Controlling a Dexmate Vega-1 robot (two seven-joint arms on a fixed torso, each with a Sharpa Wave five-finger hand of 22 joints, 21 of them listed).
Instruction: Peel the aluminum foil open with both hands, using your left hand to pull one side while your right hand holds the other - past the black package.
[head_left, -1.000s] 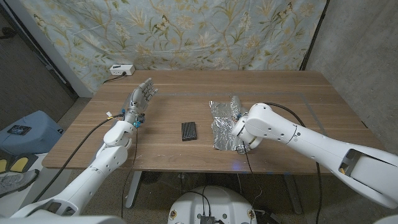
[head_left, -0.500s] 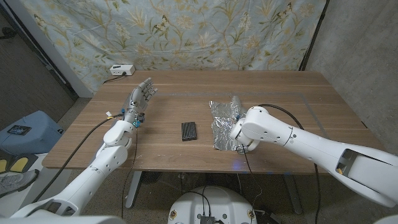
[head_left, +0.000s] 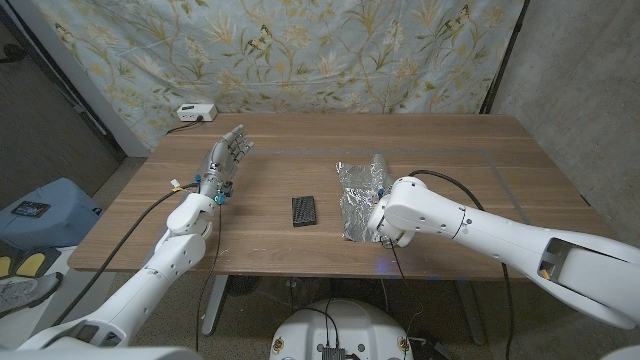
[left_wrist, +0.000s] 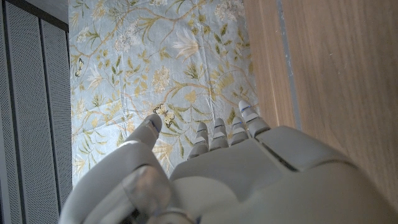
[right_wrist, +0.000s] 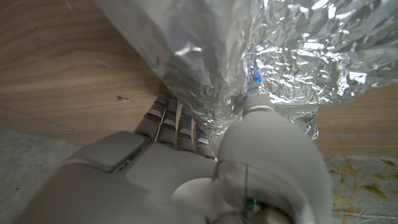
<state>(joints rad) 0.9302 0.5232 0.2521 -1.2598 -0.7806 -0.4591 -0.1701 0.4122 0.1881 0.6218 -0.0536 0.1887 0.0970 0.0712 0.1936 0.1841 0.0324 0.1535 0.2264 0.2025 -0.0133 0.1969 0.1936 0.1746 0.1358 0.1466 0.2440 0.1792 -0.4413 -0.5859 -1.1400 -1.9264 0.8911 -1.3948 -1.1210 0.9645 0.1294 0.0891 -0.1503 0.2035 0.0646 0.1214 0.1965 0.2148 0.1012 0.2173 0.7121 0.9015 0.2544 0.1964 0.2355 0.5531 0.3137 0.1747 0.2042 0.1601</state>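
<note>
Foil (right_wrist: 249, 68) not yet pinched by right robot hand (right_wrist: 205, 155), clearest in wrist view.

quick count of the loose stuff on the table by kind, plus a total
aluminum foil: 1, a crumpled sheet at the right hand
black package: 1, lying apart from the foil
white box: 1, at the table's far left corner
total: 3
</note>
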